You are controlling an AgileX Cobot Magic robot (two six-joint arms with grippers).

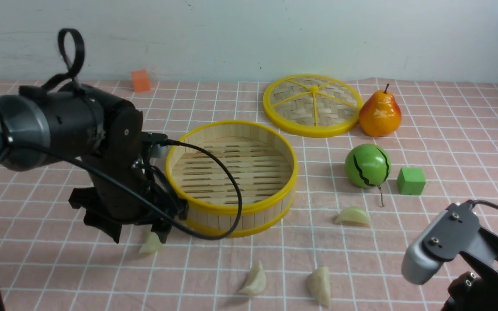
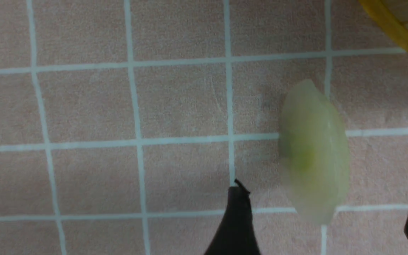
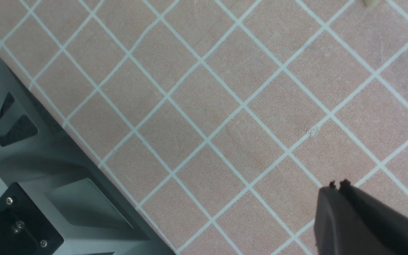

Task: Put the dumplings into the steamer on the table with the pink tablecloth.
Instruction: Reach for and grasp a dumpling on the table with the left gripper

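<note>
- One dumpling (image 2: pixel 313 152) lies on the pink tablecloth (image 2: pixel 175 106) between the 2 fingers (image 2: pixel 237 219) of the left gripper (image 2: pixel 328 203). It is just ahead of their tips and touches neither.
- The left gripper's fingers are spread wide and hold nothing. In the front view this gripper (image 1: pixel 138 237) sits low, just beside the steamer's (image 1: pixel 231 210) left front wall.
- The right gripper (image 3: pixel 338 184) has its 2 tips pressed together with nothing between them, over bare cloth at the near right.
- 3 more dumplings rest on the cloth. 2 are near the front (image 1: pixel 254 280) (image 1: pixel 320 285), and 1 (image 1: pixel 353 216) is just in front of the green ball (image 1: pixel 367 166).
- The steamer shows only its slatted floor, and all 4 dumplings lie outside it.
- The lid (image 1: pixel 312 105) lies flat behind the steamer, with the pear (image 1: pixel 380 114) just beside it.
</note>
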